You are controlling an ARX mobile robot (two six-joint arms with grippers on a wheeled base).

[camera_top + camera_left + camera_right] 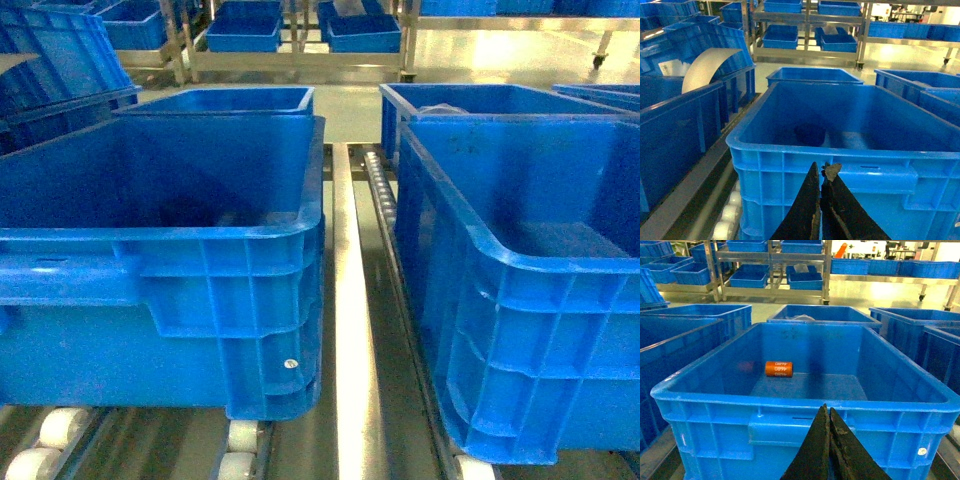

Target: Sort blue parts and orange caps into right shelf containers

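Grippers first: the left gripper (821,172) shows in its wrist view with both dark fingers pressed together, nothing between them, poised just outside the near wall of the left container (840,172). The right gripper (827,415) is likewise closed and empty, held just short of the near rim of the right container (790,415). Neither gripper appears in the head view. Inside the left container a dark blue rounded item, judged to be a blue part (810,134), lies on the floor near the middle; its exact form cannot be told against the blue plastic. Inside the right container an orange cap (778,368), cylindrical and printed with white figures, lies on its side toward the left rear of the floor. Both containers sit side by side on the shelf (357,330), whose steel beam runs between them, with white rollers (45,450) visible beneath the left one. Further containers stand behind, and more racks of blue crates (802,277) line the far side of the room. Assessment: one item of each kind already rests in a container, and both grippers carry nothing, so the work stands between placements. No loose parts or caps are visible outside the containers in these views, so the next move calls for locating the supply of unsorted items, opening a gripper over one, and bringing it above the matching container.
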